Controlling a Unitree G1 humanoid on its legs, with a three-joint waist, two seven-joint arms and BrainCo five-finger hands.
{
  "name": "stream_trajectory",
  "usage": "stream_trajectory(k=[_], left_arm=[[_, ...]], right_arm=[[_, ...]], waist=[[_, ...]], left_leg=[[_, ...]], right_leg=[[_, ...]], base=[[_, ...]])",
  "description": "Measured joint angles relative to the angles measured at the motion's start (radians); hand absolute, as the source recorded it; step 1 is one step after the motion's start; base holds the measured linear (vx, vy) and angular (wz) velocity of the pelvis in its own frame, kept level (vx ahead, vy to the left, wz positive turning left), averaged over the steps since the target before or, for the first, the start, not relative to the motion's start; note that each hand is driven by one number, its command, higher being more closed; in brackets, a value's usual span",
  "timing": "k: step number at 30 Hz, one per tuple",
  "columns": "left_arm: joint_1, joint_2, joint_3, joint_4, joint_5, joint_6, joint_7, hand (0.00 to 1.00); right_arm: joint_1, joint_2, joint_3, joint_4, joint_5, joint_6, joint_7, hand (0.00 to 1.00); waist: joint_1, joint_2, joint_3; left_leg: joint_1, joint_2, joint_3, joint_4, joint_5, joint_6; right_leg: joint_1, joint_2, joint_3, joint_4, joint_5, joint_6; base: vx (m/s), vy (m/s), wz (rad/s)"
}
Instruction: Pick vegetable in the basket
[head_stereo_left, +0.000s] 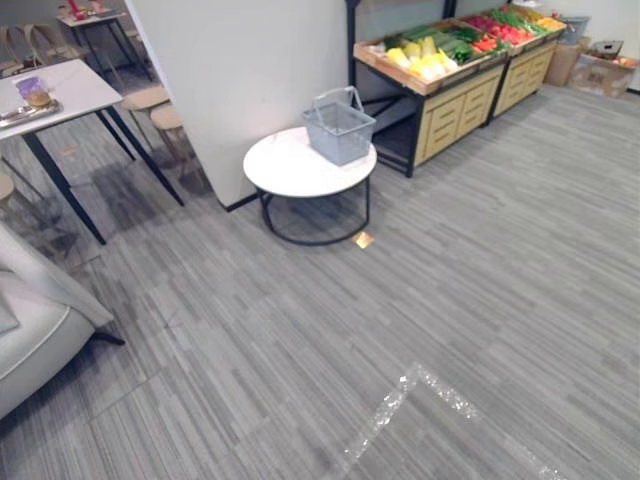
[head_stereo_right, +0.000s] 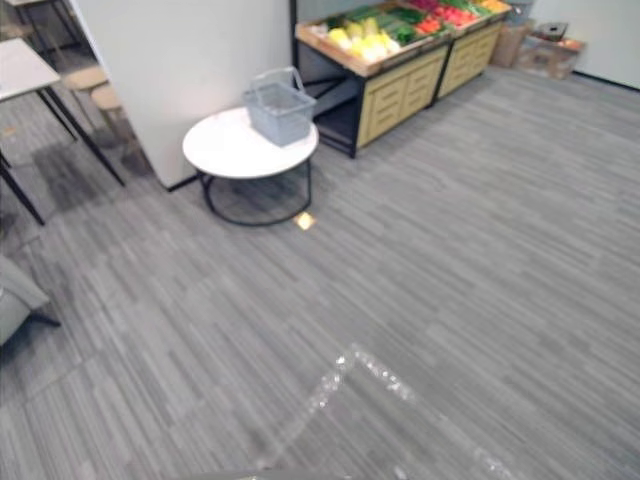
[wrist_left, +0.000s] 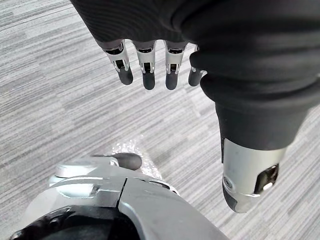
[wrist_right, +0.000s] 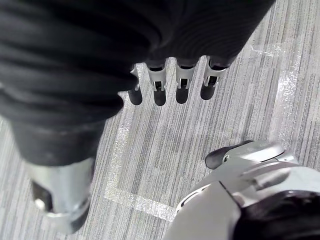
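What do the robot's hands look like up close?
The left hand and right hand look alike. Each has short silver fingers with rounded dark tips and a thicker silver thumb set apart. A black ribbed cover, like a soft sleeve, wraps the back of the hand and the wrist.

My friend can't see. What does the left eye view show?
A grey plastic basket stands on a round white table beside a white wall. Behind it, a wooden stand holds yellow, green and red vegetables. Grey floor lies in front.

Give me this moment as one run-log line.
left hand open, empty | right hand open, empty | grey basket on round white table | vegetables on wooden stand beyond it
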Motion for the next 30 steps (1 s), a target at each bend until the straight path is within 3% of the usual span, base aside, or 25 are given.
stream_trajectory(k=[7, 8, 9, 13, 18, 19, 30], left_arm=[[-0.004, -0.002, 0.020, -0.004, 0.003, -0.004, 0.028, 0.00], [-0.004, -0.002, 0.021, -0.007, 0.003, -0.004, 0.030, 0.00], [-0.002, -0.005, 0.021, -0.012, 0.002, -0.005, 0.034, 0.00], [0.000, -0.012, 0.020, -0.047, -0.005, -0.028, 0.060, 0.00], [0.011, -0.022, 0.009, -0.122, -0.044, -0.084, 0.069, 0.00], [0.006, -0.031, -0.006, -0.176, -0.044, -0.117, 0.103, 0.00], [-0.013, -0.031, -0.021, -0.177, -0.044, -0.145, 0.107, 0.00]], right_arm=[[-0.047, 0.002, -0.001, -0.002, 0.000, -0.018, -0.024, 0.00], [-0.047, 0.002, -0.001, -0.002, 0.000, -0.018, -0.025, 0.00], [-0.047, 0.000, -0.001, -0.003, 0.001, -0.018, -0.026, 0.00], [-0.048, 0.006, 0.003, -0.018, 0.004, -0.023, -0.033, 0.00], [-0.025, 0.018, 0.043, -0.072, 0.059, -0.081, -0.032, 0.00], [-0.017, 0.028, 0.064, -0.102, 0.059, -0.110, -0.033, 0.00], [-0.026, 0.029, 0.079, -0.098, 0.120, -0.109, -0.013, 0.00]], waist=[[0.000, -0.008, 0.026], [0.000, 0.001, 0.021], [0.000, -0.010, 0.027], [0.000, -0.009, 0.031], [-0.001, -0.009, 0.036], [-0.001, -0.011, 0.037], [-0.002, -0.009, 0.038]], left_leg=[[0.015, 0.001, 0.017, -0.001, -0.005, -0.008], [0.015, 0.000, 0.018, -0.001, -0.006, -0.008], [0.014, 0.000, 0.018, -0.001, -0.006, -0.007], [0.014, -0.001, 0.020, -0.001, -0.007, -0.006], [0.011, -0.002, 0.020, -0.001, -0.009, -0.003], [0.011, -0.003, 0.025, -0.001, -0.018, -0.002], [0.018, -0.001, 0.062, -0.001, -0.020, -0.006]], right_leg=[[0.022, 0.000, 0.000, -0.017, 0.003, 0.005], [0.022, -0.001, -0.001, -0.017, 0.003, 0.005], [0.021, -0.001, -0.001, -0.018, 0.003, 0.006], [0.023, -0.001, 0.000, -0.031, 0.004, 0.007], [0.021, -0.002, -0.002, -0.031, 0.004, 0.007], [0.021, -0.002, 0.003, -0.031, 0.004, 0.006], [0.018, -0.002, 0.019, -0.031, 0.004, 0.006]], base=[[-0.02, -0.004, -0.01], [-0.04, -0.004, 0.00], [-0.04, -0.003, -0.01], [-0.02, -0.001, -0.01], [0.02, -0.008, -0.01], [0.14, -0.046, -0.07], [0.02, -0.024, -0.07]])
